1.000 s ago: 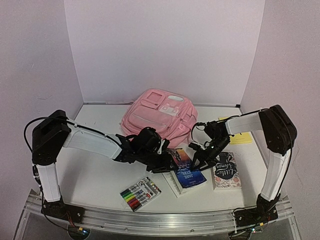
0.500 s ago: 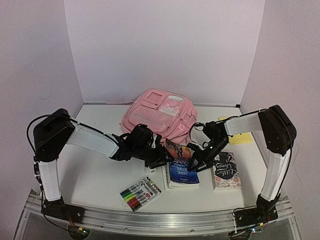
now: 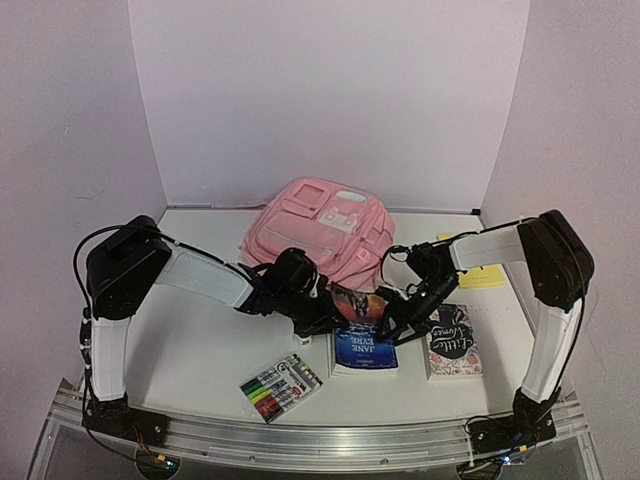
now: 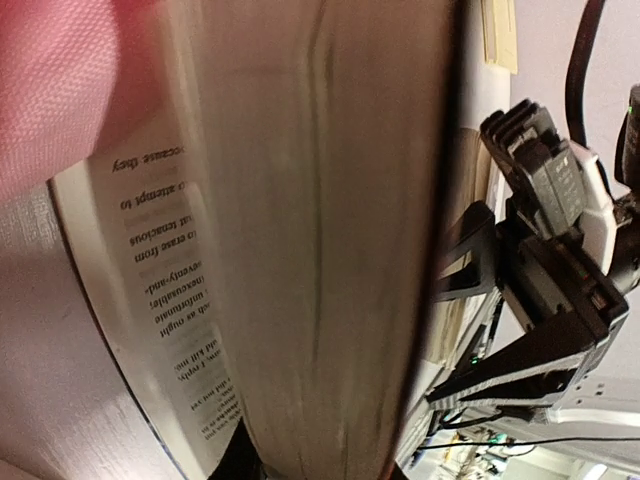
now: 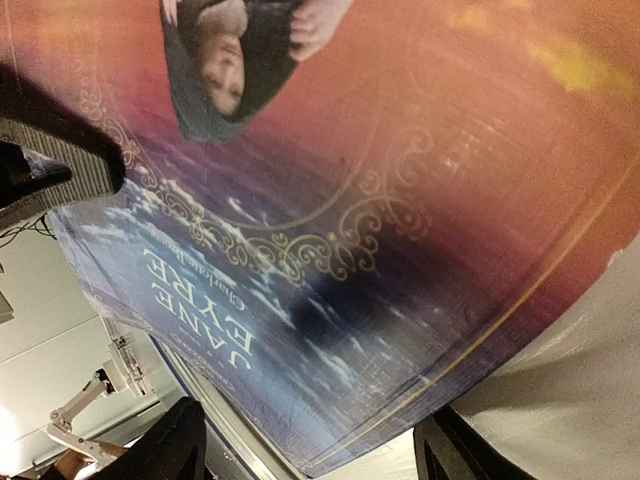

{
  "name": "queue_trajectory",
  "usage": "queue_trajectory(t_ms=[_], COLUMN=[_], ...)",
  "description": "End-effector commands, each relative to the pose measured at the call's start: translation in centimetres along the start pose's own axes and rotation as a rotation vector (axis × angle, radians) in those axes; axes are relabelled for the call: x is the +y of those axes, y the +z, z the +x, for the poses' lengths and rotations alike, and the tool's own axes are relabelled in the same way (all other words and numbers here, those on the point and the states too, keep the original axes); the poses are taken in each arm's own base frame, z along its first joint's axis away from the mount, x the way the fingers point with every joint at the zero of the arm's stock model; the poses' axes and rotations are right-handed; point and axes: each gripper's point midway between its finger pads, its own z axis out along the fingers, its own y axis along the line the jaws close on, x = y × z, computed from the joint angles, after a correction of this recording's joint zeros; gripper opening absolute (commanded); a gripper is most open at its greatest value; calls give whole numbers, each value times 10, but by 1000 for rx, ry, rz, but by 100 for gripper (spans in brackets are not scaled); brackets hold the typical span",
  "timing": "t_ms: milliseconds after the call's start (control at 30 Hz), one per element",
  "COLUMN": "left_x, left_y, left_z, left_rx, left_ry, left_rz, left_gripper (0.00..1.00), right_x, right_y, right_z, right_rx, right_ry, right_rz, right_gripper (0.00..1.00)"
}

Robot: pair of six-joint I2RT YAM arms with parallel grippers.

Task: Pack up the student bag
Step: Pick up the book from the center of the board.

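On the white table (image 3: 200,330): Jane Eyre paperback (image 3: 365,345), blue-and-orange cover up, centre front. Its far edge seems lifted off the surface, though the top view is not conclusive. In the left wrist view, its page edges and one printed page (image 4: 165,290) show. A second book (image 3: 452,343) with a dark oval label lies just right of it. The marker pack (image 3: 281,386) lies front left, the yellow pad (image 3: 480,274) far right.

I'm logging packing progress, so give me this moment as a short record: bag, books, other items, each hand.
bag: pink, rear centre, nothing seen going in yet
Jane Eyre: just in front of the bag, far edge tilted up, between both hands
left hand: appears closed on Jane Eyre's left edge
right hand: open, at its right edge
second book: flat, right of Jane Eyre
markers: one pack, front left
yellow pad: flat, right of the bag
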Motion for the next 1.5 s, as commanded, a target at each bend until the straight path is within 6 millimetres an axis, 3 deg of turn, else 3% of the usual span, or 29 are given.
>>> queue_trajectory(t_ms=[0,100,233,367,533,767,900,1067,1300,1467], left_x=[-63,-87,-123,-152,-192,-232,-252,-266,-279,-284], left_y=[-23,-45,-76,-108,-144,-167,-181,-191,-207,-212], left_z=[-4,-10,-23,-35,-42,-41,-42,-40,-41,-40], left_rx=[-31,-71,-114,-159,-186,-179,-195,-198,-230,-235], left_ry=[130,193,270,332,405,482,532,572,593,599], left_rz=[150,207,298,362,453,537,568,600,618,631], left_gripper=[0,0,0,0,0,0,0,0,0,0], right_x=[40,46,58,72,89,102,96,108,82,86], right_y=[-34,-66,-115,-142,-149,-147,-140,-149,-141,-144], right_z=[-31,-47,-57,-52,-41,-46,-50,-60,-70,-72], right_rx=[-142,-232,-336,-356,-344,-336,-319,-339,-329,-337], right_ry=[-147,-163,-181,-237,-274,-305,-289,-306,-265,-255], right_rz=[-31,-1,-3,-14,-64,-120,-118,-150,-39,-54], right_gripper=[87,98,98,98,98,98,98,98,98,98])
